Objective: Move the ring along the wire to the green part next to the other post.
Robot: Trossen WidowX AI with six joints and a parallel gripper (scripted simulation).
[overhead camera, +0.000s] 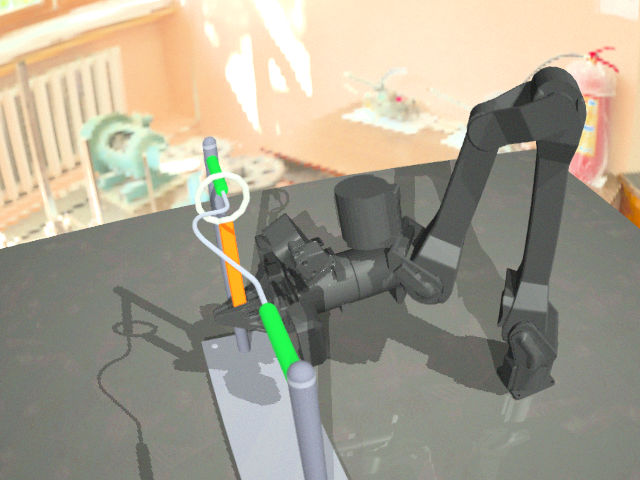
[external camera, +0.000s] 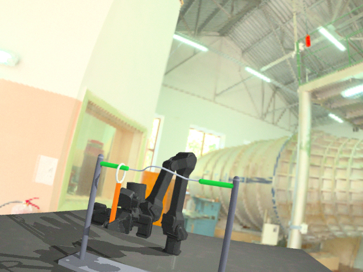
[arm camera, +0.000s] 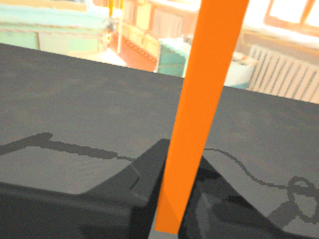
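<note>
The white ring (overhead camera: pixel 246 197) (external camera: pixel 117 174) hangs around the inner part of the green section (overhead camera: pixel 212 167) (external camera: pixel 109 165) beside one post (overhead camera: pixel 242 341) (external camera: pixel 91 204). Its orange handle (overhead camera: pixel 231 263) (external camera: pixel 115 202) (arm camera: pixel 199 115) points down, slightly tilted. My gripper (overhead camera: pixel 237 310) (external camera: pixel 109 224) (arm camera: pixel 173 148) is shut on the handle's lower end, well below the wire. The thin grey wire (overhead camera: pixel 239 267) (external camera: pixel 152 166) curves to the other green section (overhead camera: pixel 279 333) (external camera: pixel 216 183) at the other post (overhead camera: pixel 308 428) (external camera: pixel 229 219). The handle partly hides the fingers' contact faces.
A light grey base plate (overhead camera: pixel 258 428) (external camera: pixel 70 261) carries the posts on the dark table (overhead camera: pixel 67 268) (external camera: pixel 264 257). The arm (overhead camera: pixel 550 217) (external camera: pixel 177 199) reaches in from the side of the wire. Shadows of wire, ring and arm fall on the table.
</note>
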